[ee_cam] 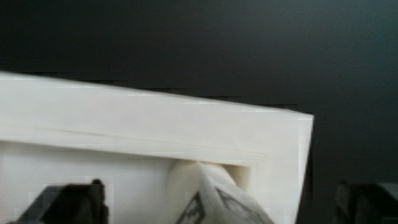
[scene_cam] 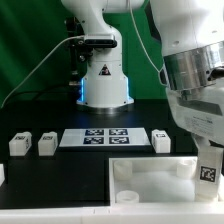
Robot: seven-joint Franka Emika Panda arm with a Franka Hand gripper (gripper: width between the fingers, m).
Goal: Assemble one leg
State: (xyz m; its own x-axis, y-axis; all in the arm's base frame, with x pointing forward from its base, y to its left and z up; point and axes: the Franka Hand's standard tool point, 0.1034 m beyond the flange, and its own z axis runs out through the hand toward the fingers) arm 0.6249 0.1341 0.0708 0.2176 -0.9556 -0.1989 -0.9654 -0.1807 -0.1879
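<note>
A small white leg (scene_cam: 210, 172) with a square tag stands upright at the exterior view's right corner of the large flat white square piece (scene_cam: 150, 178). My gripper (scene_cam: 207, 155) hangs directly over it. In the wrist view the leg (ee_cam: 217, 195) rises between my two dark fingers (ee_cam: 75, 205), with a gap on each side, so the jaws stand open around it without touching. The square piece's raised rim (ee_cam: 143, 115) runs just in front of the leg. Whether the leg sits in a socket is hidden.
Three more tagged legs lie on the black table: two at the exterior view's left (scene_cam: 19, 144) (scene_cam: 47, 144) and one right of the marker board (scene_cam: 161, 140). The marker board (scene_cam: 95, 138) lies mid-table. The robot base (scene_cam: 103, 80) stands behind.
</note>
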